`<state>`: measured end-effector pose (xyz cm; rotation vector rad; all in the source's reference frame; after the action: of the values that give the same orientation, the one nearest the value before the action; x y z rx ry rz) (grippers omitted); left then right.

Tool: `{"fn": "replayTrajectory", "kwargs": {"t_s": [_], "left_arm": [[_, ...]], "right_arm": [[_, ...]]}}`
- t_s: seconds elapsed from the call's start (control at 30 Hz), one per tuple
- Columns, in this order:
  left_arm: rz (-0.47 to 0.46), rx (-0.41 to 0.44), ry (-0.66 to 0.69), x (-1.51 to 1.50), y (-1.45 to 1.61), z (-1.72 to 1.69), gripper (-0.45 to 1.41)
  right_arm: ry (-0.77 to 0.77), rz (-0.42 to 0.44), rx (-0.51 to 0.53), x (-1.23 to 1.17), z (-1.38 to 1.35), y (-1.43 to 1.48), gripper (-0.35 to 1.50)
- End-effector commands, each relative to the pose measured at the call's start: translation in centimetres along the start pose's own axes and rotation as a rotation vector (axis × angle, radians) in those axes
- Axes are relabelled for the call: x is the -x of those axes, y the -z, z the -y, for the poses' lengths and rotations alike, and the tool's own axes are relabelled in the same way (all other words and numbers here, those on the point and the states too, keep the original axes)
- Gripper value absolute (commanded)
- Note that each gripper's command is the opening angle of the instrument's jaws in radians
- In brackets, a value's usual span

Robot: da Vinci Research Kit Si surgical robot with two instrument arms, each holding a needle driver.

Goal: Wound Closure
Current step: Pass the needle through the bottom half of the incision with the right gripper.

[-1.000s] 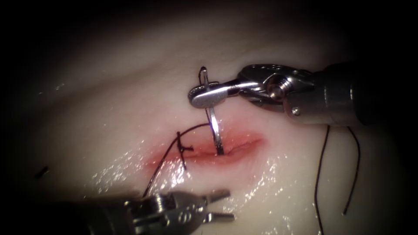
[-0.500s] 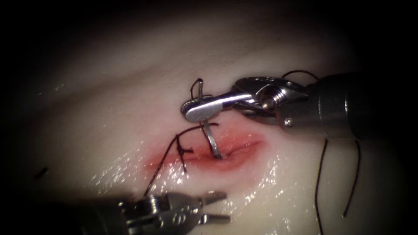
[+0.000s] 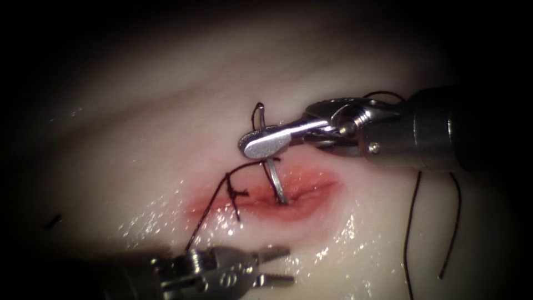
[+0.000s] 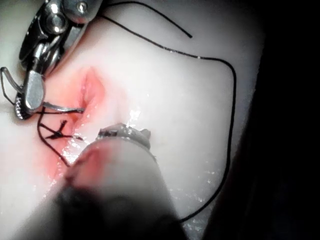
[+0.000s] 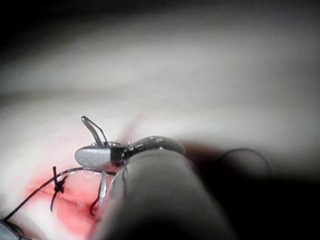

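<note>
**A:** Endoscope first. The right tool [image 3: 265, 142] is clamped on the needle [image 3: 273, 178] near its thread end, and the point sits down in the cut [image 3: 288, 195], inside the reddened tissue [image 3: 311, 183]. Compared with a second ago, less of the shaft shows above the tissue [image 3: 166, 111]: it's going in.

**B:** To my eye the grip should stay firm and the wrist should follow the needle's curve, not shove it straight.

**A:** The left tool [image 3: 275, 265] hovers below the cut, jaws apart, holding nothing. A tied stitch [image 3: 232, 191] sits left of the needle.

**B:** Left wrist view?

**A:** The right tool [image 4: 31, 95] grips the needle [image 4: 62, 107] just beside the cut, and the thread [image 4: 220, 100] loops wide across the tissue.

**B:** And the right wrist?

**A:** The jaws [image 5: 95, 156] are closed across the needle [image 5: 101, 187]; the tail end pokes above them, and the shaft drops below into the red cut, right beside the stitch [image 5: 57, 187].
</note>
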<state>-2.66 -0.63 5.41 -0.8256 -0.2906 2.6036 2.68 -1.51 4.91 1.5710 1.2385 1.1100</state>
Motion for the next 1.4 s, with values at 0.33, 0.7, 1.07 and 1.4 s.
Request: {"fn": "replayTrajectory", "kwargs": {"t_s": [0.33,0.7,1.07,1.4], "left_arm": [[0.0,0.002,-0.002,0.01,-0.07,-0.01,0.09],[0.001,0.0,0.0,0.0,-0.07,-0.02,0.09],[-0.014,-0.003,-0.027,-0.14,0.1,-0.14,0.04],[-0.097,-0.071,-0.111,-0.39,0.15,-0.13,0.07]], "right_arm": [[-0.114,0.028,-0.015,0.26,0.04,-0.06,-0.35],[-0.204,0.011,-0.011,0.28,0.11,-0.13,-0.35],[0.037,-0.186,0.112,0.06,0.1,0.05,0.91],[0.278,-0.156,0.452,-0.35,0.15,0.82,0.79]]}}
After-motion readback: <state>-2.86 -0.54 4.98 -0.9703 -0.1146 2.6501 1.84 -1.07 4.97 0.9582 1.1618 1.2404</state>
